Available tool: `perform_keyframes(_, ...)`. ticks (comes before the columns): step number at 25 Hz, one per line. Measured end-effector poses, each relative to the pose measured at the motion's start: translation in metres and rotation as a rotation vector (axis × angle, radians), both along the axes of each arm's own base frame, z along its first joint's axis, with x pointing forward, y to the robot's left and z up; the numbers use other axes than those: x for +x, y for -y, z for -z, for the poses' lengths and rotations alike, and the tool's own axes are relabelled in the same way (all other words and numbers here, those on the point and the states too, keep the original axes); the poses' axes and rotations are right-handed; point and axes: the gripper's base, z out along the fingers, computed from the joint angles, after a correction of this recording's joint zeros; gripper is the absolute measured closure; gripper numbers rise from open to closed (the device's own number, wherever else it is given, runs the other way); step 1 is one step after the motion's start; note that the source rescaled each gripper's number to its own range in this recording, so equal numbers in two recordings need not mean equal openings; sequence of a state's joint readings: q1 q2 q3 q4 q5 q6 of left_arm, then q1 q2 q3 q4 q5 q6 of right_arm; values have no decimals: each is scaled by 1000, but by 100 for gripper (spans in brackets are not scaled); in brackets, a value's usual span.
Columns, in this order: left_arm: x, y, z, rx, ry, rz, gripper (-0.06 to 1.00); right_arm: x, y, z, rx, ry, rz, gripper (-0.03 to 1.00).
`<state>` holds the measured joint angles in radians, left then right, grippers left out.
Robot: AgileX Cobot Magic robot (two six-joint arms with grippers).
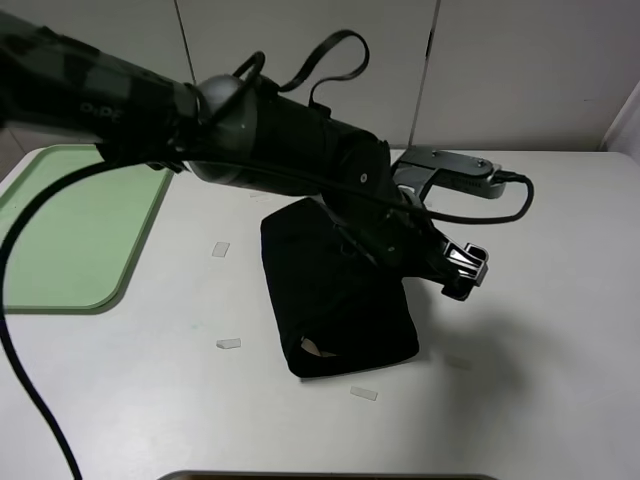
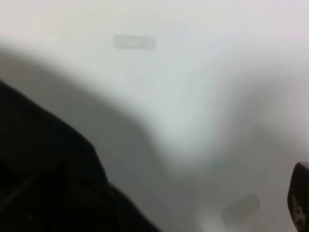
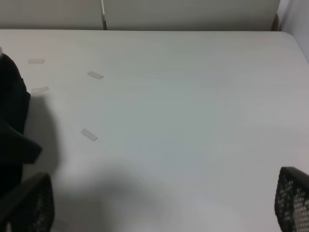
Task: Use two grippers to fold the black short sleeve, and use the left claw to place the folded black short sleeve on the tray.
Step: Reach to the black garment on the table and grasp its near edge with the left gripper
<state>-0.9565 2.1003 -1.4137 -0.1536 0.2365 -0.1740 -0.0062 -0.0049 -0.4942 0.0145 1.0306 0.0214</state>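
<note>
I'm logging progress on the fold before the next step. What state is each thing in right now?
black short sleeve: folded into a compact rectangle, lying on the table, not on the tray.
tray: flat on the table, no garment on it.
left gripper: open, holding nothing, by the garment's right edge.
right gripper: open, nothing between its jaws.
paper strips: lying flat on the table.

One black short sleeve [image 1: 335, 315], one tray [image 1: 70, 230], several paper strips [image 3: 88, 135], one table [image 1: 540, 350].
</note>
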Motion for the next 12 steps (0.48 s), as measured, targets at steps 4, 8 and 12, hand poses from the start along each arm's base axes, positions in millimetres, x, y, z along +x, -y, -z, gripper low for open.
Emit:
perform_keyframes(4, -6, 12, 19, -15, 20, 15, -5, 0, 0, 0, 0, 0, 0, -3)
perform_keyframes(8, -8, 15, 33, -6, 17, 22, -5, 0, 0, 0, 0, 0, 0, -3)
perform_keyframes(12, -8, 17, 32, -20, 21, 17, -5, 0, 0, 0, 0, 0, 0, -3)
